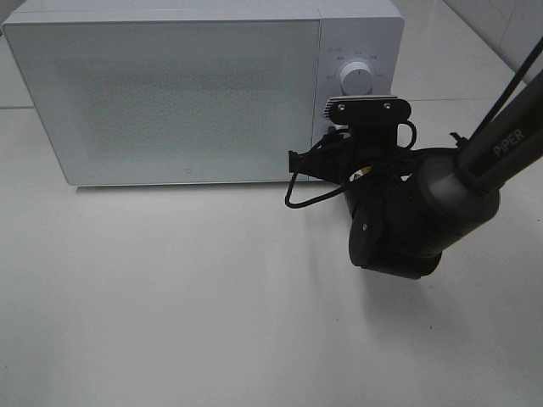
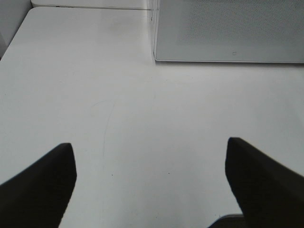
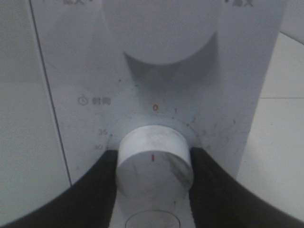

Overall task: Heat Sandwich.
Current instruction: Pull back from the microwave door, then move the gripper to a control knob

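The sandwich is out of view. The white microwave [image 1: 170, 93] stands at the back of the table with its door closed; it also shows in the left wrist view [image 2: 228, 28]. In the right wrist view my right gripper [image 3: 153, 164] has its two black fingers pressed against both sides of the lower timer knob [image 3: 154, 161], whose red mark points at 0. In the exterior high view the right arm [image 1: 399, 220] reaches to the control panel and hides that knob. My left gripper [image 2: 149, 142] is open and empty, high over the bare table.
A second, upper knob [image 1: 357, 78] sits on the control panel above the timer knob and also shows in the right wrist view [image 3: 161, 28]. The white table [image 1: 170, 297] stretches in front of the microwave. A black cable [image 1: 297, 199] hangs from the right wrist.
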